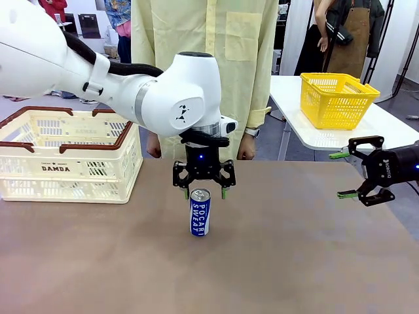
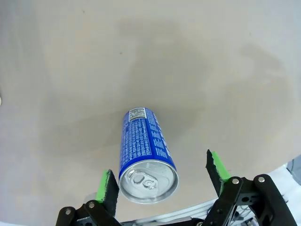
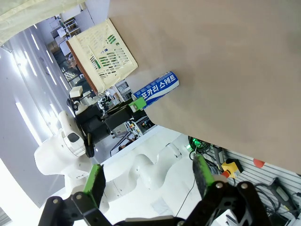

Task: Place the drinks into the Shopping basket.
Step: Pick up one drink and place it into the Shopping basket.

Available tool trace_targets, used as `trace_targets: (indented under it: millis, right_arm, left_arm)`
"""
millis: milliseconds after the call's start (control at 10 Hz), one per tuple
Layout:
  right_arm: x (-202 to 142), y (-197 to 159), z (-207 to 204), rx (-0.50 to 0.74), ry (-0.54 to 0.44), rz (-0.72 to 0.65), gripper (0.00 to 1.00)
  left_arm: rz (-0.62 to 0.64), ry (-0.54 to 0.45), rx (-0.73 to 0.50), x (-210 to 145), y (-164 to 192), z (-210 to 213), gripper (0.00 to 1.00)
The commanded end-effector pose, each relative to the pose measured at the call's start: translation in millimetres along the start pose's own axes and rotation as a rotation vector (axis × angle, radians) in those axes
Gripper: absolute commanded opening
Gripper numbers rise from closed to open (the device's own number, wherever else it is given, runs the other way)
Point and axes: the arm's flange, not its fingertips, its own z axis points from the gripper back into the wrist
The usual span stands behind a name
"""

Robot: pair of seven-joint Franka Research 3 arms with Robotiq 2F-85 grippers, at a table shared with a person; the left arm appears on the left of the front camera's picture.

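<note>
While upright, can (image 1: 200, 212) (axis vertical)

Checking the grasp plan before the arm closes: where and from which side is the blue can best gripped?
Grip the blue can across its round upper body just under the silver top, coming straight down. It stands upright and alone on the table, and the open left gripper already hangs above its top.

Brown counter (image 1: 294, 261) top, matte, faint stains. White side table (image 1: 366, 127) beyond it carrying a yellow basket (image 1: 337, 98). Grey floor, white walls, bright strip lighting overhead in right wrist view.
</note>
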Motion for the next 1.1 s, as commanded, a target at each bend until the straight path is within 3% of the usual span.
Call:
trace_targets:
  millis: [0, 1000]
  right_arm:
    - [-1.9, 3.6, 1.8, -0.002, 0.003, -0.014, 1.0]
    - [-1.9, 3.6, 1.8, -0.002, 0.003, -0.014, 1.0]
  left_arm:
    - [0.033, 0.001, 0.043, 2.3, -4.0, 1.5, 1.0]
    - [0.053, 0.064, 0.088, 1.2, 5.9, -37.3, 1.0]
